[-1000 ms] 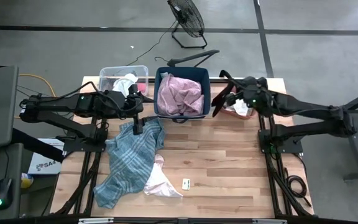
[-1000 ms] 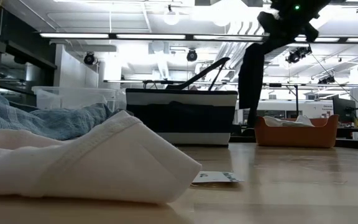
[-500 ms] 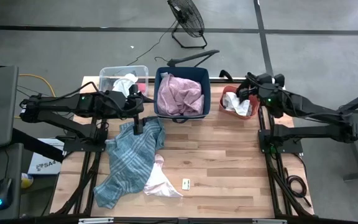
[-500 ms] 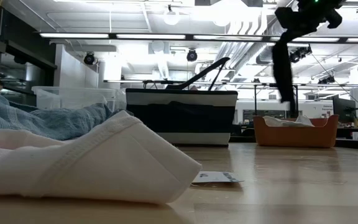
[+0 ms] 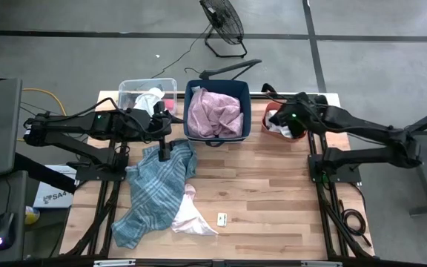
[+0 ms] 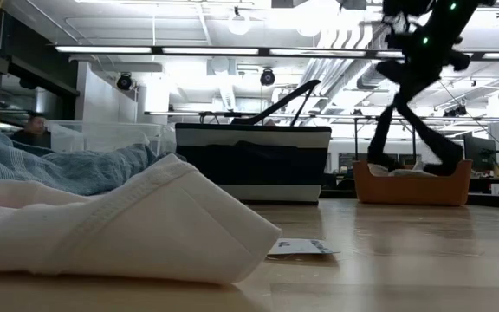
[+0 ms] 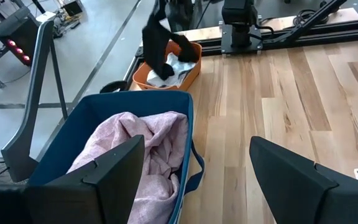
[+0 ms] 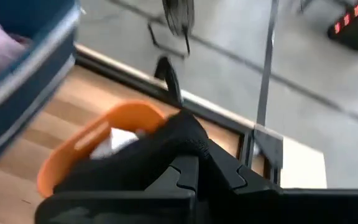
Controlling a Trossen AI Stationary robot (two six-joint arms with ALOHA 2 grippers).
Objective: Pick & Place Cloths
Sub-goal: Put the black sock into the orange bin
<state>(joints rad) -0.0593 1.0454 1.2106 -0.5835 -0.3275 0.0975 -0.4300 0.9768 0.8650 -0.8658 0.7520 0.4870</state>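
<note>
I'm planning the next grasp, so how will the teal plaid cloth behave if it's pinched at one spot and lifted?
The plaid cloth lies crumpled in soft folds, so it is probably floppy and will hang long from a single pinch. It overlaps the white cloth, so lifting may drag that along. It looks thin, likely light for its spread.

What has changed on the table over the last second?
The right claw, shut on a black cloth, shifted a little over the orange basket, lowering the cloth in. The left claw, plaid cloth and pink cloth stayed put.
</note>
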